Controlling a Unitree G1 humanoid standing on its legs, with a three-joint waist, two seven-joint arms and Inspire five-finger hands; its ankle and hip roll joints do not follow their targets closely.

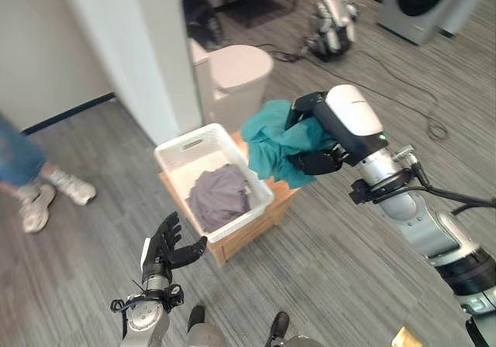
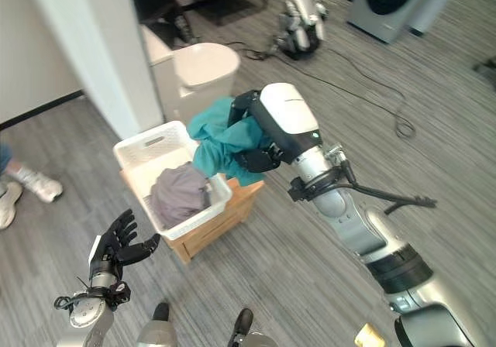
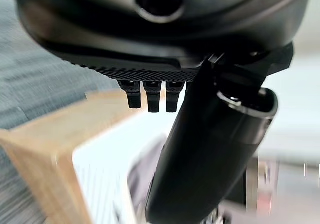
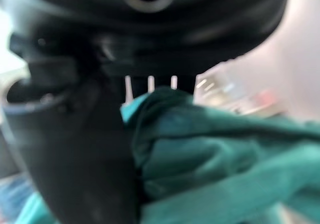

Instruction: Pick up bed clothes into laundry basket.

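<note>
The teal garment hung bunched in the right hand, its fingers curled round the cloth, its folds trailing down toward the right rim of the white laundry basket (no clear long axis in the crumple). The basket sat on a low wooden stand and held a grey garment. Open floor lay right of the stand. The left hand hovered spread, near the basket's front corner.
</note>
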